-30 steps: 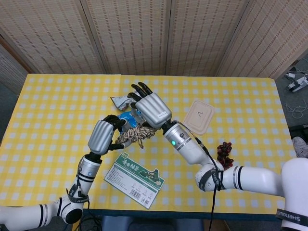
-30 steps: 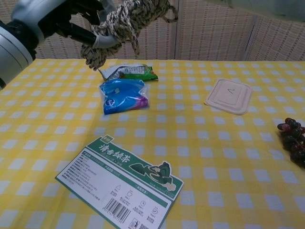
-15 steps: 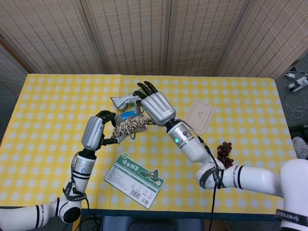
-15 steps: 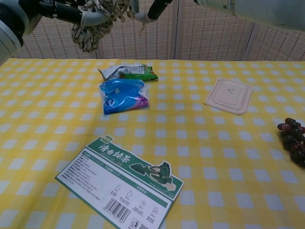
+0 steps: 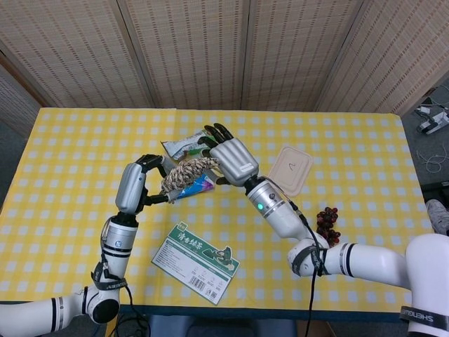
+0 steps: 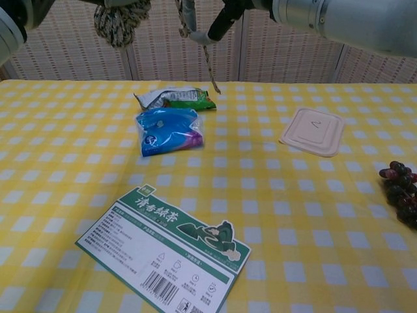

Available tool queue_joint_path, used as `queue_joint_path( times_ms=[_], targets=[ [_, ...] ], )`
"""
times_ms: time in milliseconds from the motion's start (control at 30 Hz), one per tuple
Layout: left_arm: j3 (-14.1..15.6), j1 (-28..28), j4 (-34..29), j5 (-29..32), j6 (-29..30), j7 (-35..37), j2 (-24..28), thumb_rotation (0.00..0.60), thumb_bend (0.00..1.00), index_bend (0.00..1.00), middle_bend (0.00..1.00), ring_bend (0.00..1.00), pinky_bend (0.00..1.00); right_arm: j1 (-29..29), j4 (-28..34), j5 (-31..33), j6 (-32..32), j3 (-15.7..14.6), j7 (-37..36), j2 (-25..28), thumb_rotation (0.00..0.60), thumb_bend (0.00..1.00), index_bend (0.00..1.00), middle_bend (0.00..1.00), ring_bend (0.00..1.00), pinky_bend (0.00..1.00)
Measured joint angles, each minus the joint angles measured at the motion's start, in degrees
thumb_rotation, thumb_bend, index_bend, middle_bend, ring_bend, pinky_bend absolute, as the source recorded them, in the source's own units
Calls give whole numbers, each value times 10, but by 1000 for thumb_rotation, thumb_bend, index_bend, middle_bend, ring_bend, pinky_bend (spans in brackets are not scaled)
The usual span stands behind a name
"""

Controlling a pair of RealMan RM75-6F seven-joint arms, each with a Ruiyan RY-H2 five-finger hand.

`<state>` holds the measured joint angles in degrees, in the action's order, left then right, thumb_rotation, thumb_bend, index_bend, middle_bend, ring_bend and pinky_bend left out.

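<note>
A bundle of twisted beige rope hangs in the air between my two hands, above the table. My left hand grips its left end, fingers curled round it. My right hand holds the right end, fingers stretched out. In the chest view the rope bundle shows at the top edge, and one loose strand dangles from the fingers of my right hand. Under the rope lie a blue pouch and a green snack bag.
A green and white printed pack lies flat near the front edge. A beige lid sits to the right of the middle. A bunch of dark grapes lies at the right edge, beside my right forearm.
My left hand has lifted its end of the rope higher and further back over the table. The bundle has stretched out between my hands, and a loose strand now hangs down.
</note>
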<state>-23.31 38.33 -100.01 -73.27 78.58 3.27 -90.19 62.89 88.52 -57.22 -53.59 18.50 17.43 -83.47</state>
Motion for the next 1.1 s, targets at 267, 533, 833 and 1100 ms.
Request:
queue_joint_path(
  times_ms=[267, 533, 833, 1100],
  targets=[
    [-31, 1, -11, 33, 1, -1, 7, 600, 306, 730, 807, 595, 371, -7, -1, -11, 6, -13, -3, -3, 600, 502, 605, 225, 48, 0],
    [-51, 4, 7, 63, 4, -20, 13, 600, 306, 730, 807, 596, 371, -16, 4, -25, 9, -21, -10, -4, 600, 502, 605, 225, 48, 0],
    [-43, 5, 36, 67, -3, -51, 29, 600, 305, 728, 807, 596, 371, -17, 14, -21, 21, -27, 2, 1, 600, 424, 368, 154, 29, 0],
    [-15, 3, 66, 42, -12, -66, 42, 600, 305, 723, 807, 593, 371, -31, 33, -14, 14, -31, 9, 24, 600, 229, 38, 79, 0, 0]
  ],
)
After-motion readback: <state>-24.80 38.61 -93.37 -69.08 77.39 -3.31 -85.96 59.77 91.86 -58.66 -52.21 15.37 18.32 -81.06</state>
